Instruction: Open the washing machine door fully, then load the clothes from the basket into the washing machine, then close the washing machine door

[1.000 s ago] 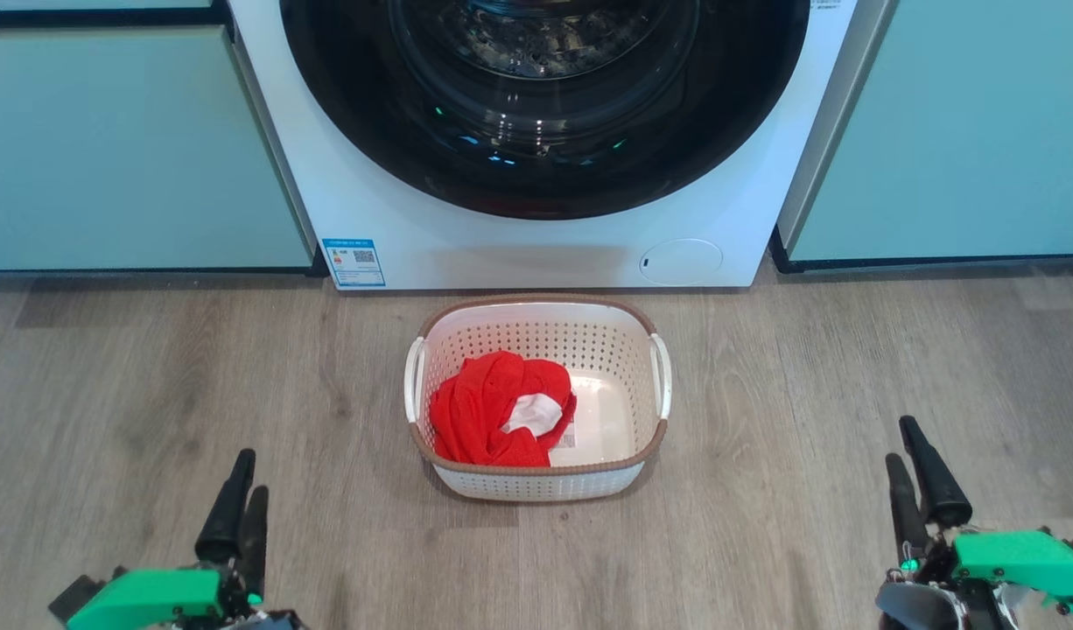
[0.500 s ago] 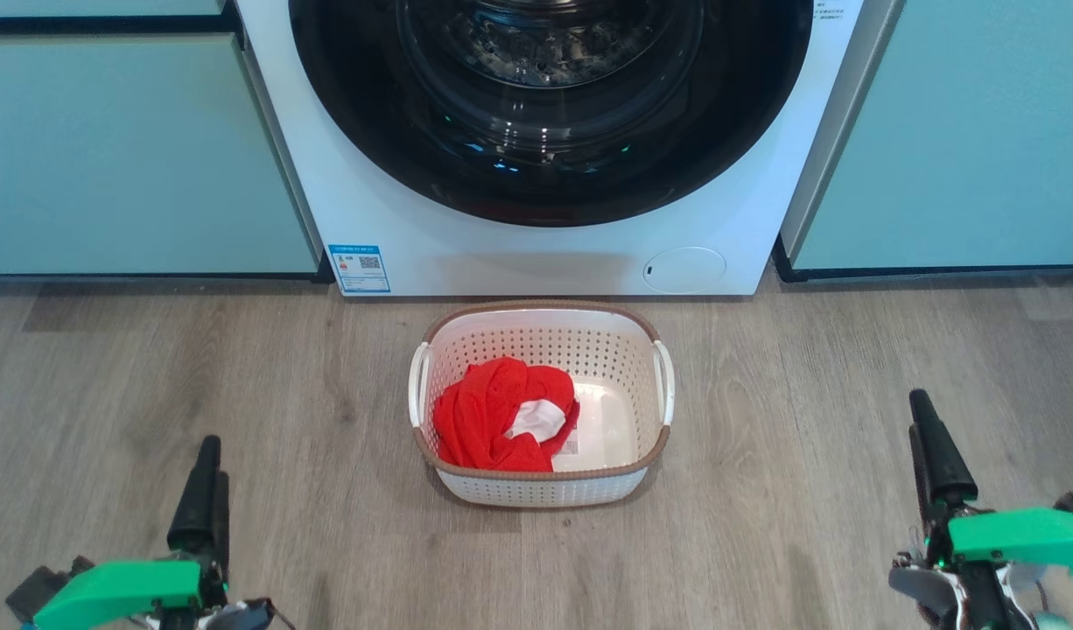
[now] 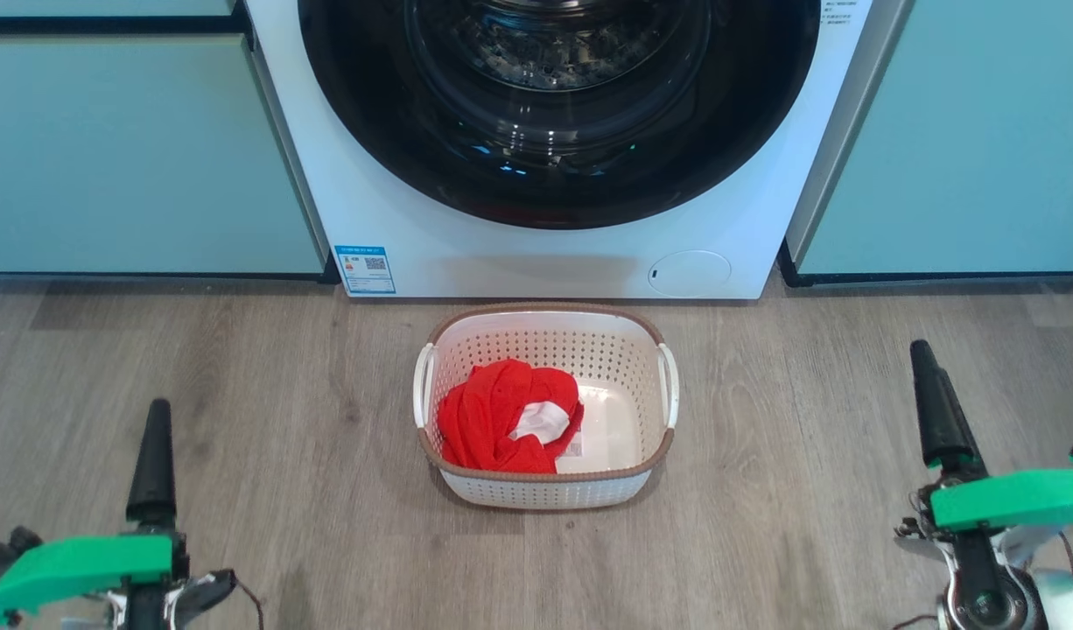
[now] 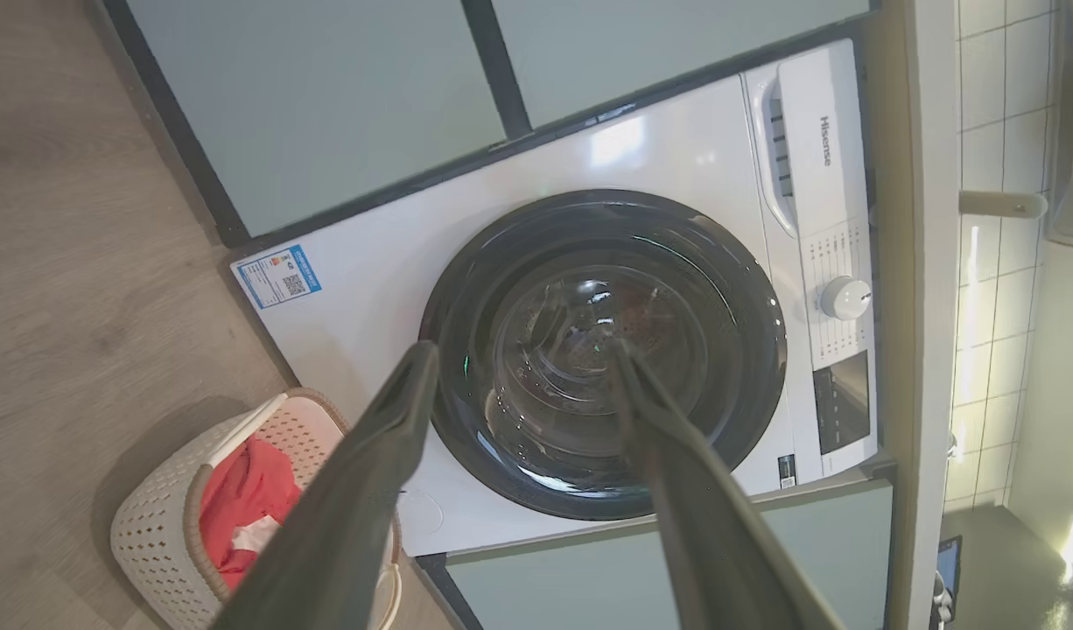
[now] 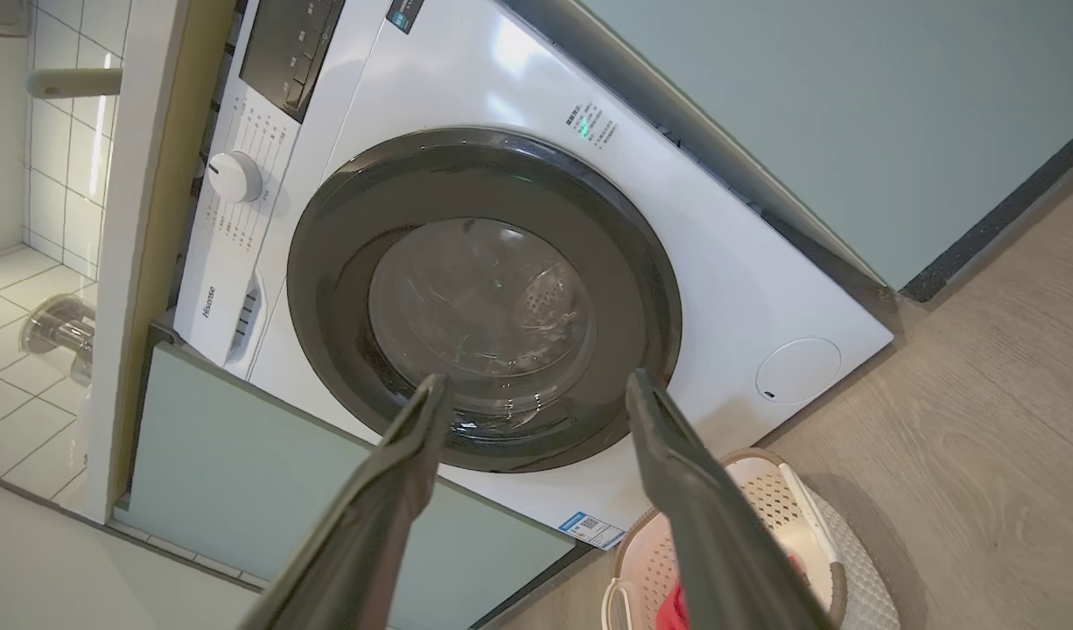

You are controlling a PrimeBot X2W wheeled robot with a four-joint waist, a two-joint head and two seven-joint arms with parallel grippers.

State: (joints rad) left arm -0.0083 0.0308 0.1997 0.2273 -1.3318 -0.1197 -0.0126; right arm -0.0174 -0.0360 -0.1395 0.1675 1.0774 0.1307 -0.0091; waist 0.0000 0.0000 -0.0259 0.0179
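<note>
Jaws of both grippers stand wide apart, holding nothing. At the left, the left gripper (image 4: pixel 521 350) hovers over bare wooden floor (image 3: pixel 265 490). In the middle the basket (image 3: pixel 545 346) sits on the floor just before the washing machine (image 3: pixel 501 262), well apart from either gripper. The clothes (image 3: pixel 488 420) lie bunched in its left half. The washing machine door (image 3: pixel 370 131) is shut, between teal cabinets (image 3: pixel 134 149). At the right, the right gripper (image 5: pixel 536 378) hovers with open floor around it.

Left tool (image 3: pixel 157 418), right tool (image 3: pixel 923 359): black tapered fingers (image 3: pixel 151 477), green housings (image 3: pixel 81 564) (thin cables (image 3: pixel 243 588) below).
</note>
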